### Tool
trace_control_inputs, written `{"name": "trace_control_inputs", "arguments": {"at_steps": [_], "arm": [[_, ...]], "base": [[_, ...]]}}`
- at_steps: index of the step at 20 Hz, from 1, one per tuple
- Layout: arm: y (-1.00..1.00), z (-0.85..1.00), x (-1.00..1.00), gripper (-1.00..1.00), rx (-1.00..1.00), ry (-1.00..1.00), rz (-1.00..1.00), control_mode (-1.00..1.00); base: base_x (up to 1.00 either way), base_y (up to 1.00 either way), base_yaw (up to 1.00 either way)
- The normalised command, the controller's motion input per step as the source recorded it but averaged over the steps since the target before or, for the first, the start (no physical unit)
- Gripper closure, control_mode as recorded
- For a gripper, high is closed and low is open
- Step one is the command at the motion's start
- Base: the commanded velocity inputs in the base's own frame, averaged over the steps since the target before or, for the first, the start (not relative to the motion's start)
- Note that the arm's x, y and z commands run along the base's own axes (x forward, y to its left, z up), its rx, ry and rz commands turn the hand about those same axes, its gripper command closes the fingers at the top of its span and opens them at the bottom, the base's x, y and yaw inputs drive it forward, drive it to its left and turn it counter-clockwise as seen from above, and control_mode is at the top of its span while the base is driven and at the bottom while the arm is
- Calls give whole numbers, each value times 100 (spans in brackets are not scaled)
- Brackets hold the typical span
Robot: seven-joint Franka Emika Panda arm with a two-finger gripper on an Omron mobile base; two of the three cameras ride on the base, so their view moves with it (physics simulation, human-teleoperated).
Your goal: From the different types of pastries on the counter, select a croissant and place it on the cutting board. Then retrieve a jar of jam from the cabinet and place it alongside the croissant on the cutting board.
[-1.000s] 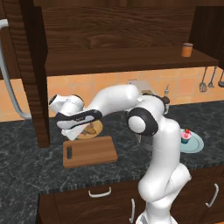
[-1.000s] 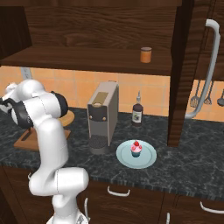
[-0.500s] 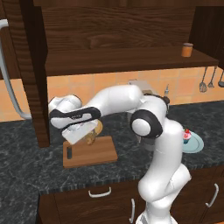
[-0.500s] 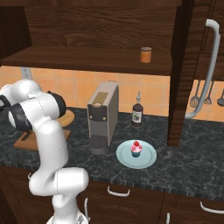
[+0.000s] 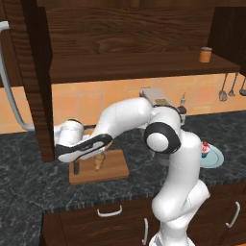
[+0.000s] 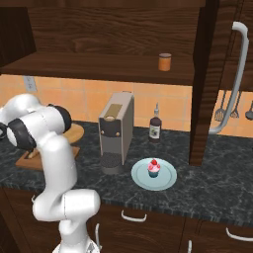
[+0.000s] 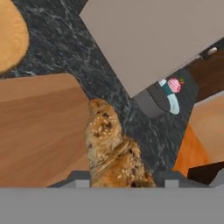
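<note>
A seeded golden croissant (image 7: 111, 151) is pinched between the fingertips of my gripper (image 7: 124, 178), which is shut on it. In the left base view the gripper (image 5: 97, 153) hangs low over the wooden cutting board (image 5: 113, 168), and the croissant (image 5: 100, 162) dangles just above or on the board; contact cannot be told. In the hand view the cutting board (image 7: 39, 127) lies left of the croissant. An orange jar of jam (image 5: 205, 54) stands on the open cabinet shelf, far right; the same jar (image 6: 165, 62) sits above the dark bottle.
A round wooden plate (image 7: 8, 35) lies behind the board. A grey coffee machine (image 6: 116, 131), a dark bottle (image 6: 155, 129) and a cupcake (image 6: 154, 169) on a blue plate stand to the right. An open cabinet door (image 5: 41, 81) hangs left of the board.
The hand has swung down from over the round plate toward the cutting board, carrying the croissant with it. The jaws stay shut on it.
</note>
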Motion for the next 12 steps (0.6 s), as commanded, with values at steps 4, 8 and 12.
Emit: {"name": "trace_control_inputs", "arguments": {"at_steps": [4, 8, 12], "arm": [[-75, 15, -1, 100, 44, 0, 6, -100], [-89, -1, -23, 100, 34, -6, 32, -100], [-58, 8, -81, 100, 14, -22, 24, -100]], "base": [[0, 0, 0], [0, 0, 0], [0, 0, 0]]}}
